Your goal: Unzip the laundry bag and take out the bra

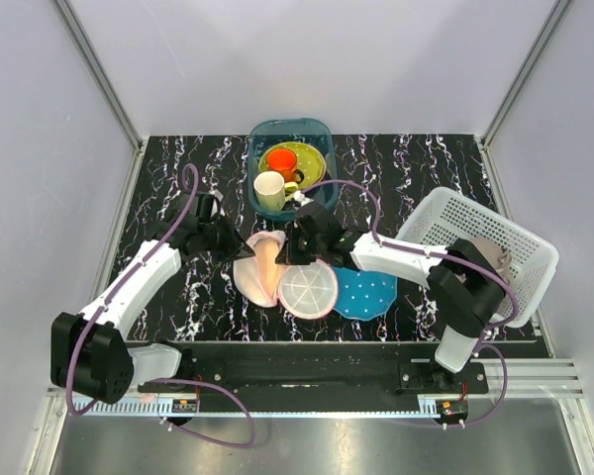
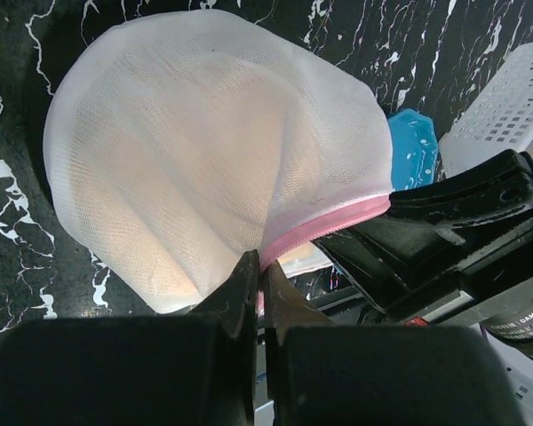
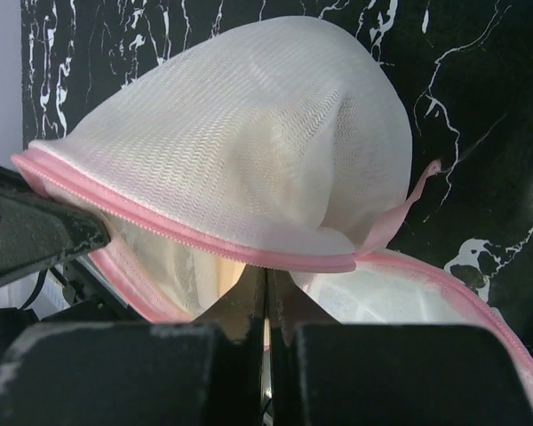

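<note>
Laundry bag lies in the middle of the black marble table, already unzipped, with its 2 halves apart. One half rests flat on the table. The other half stands tilted up on the left side. Inside the raised half, a beige fabric shows through the white mesh, and this is the bra.

The left gripper is closed, and its 2 fingers pinch the pink zipper trim at the edge of the raised half. The right gripper is also closed, its tips pressed together right at the pink trim of the same half, and it seems to pinch the laundry bag there. Both grippers are close to each other, one at each side of the raised half.

Just beside the flat half, on the right, is a blue dotted plate. Further right stands a white perforated basket. Behind the bag is a teal tub with cups and plates.
</note>
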